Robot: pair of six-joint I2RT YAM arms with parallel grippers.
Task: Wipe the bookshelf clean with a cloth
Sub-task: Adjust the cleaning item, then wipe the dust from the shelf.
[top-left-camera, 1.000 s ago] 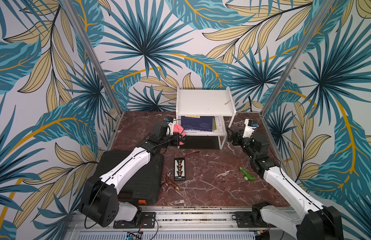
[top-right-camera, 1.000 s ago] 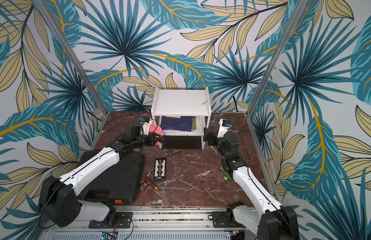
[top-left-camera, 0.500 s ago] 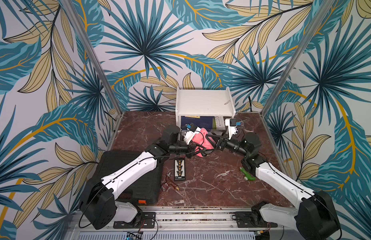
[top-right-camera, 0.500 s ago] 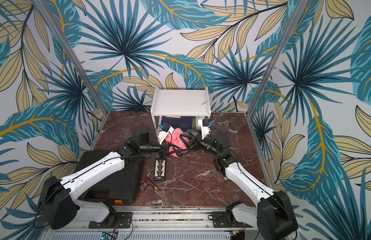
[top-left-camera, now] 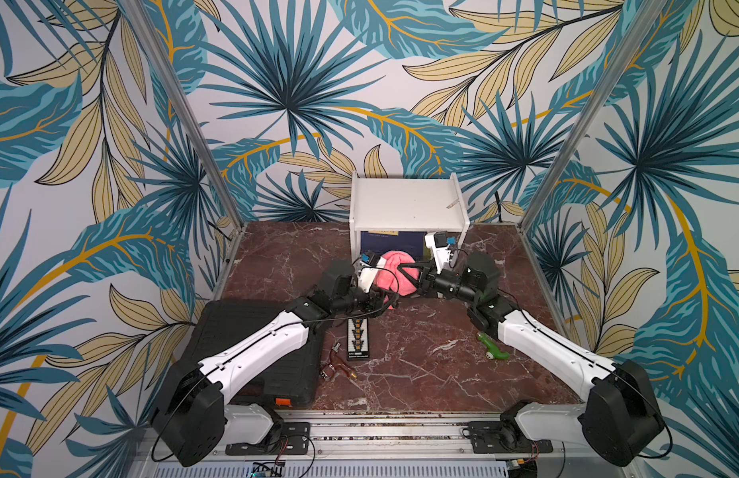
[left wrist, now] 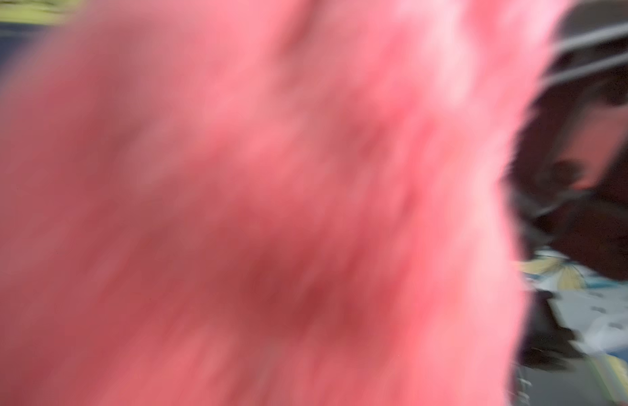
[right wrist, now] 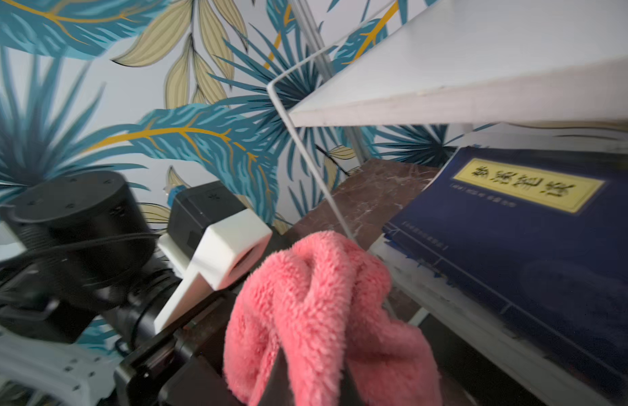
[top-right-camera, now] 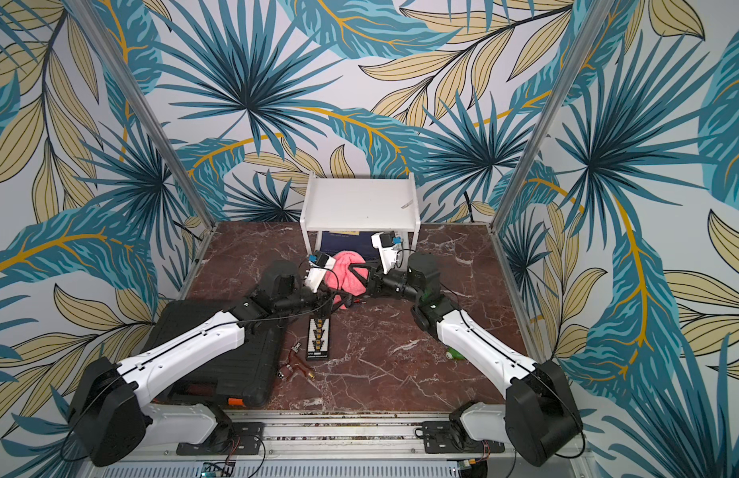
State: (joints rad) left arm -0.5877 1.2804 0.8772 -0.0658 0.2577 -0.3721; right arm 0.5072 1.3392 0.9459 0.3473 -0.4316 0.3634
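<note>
The white bookshelf stands at the back of the table; its top board shows in the right wrist view. Just in front of it the pink cloth hangs bunched between both arms. My right gripper is shut on the cloth, a dark finger on each side of a fold. My left gripper sits at the cloth's lower left edge. Blurred pink cloth fills the left wrist view and hides those jaws.
A dark blue book lies on the shelf's lower tier. A black ribbed case lies under the left arm. A black strip of small parts, a copper fitting and a green toy lie on the marble table.
The left arm carried the cloth from the shelf's left leg to the front of the shelf. The right arm swung in from the shelf's right side and shut on the cloth.
</note>
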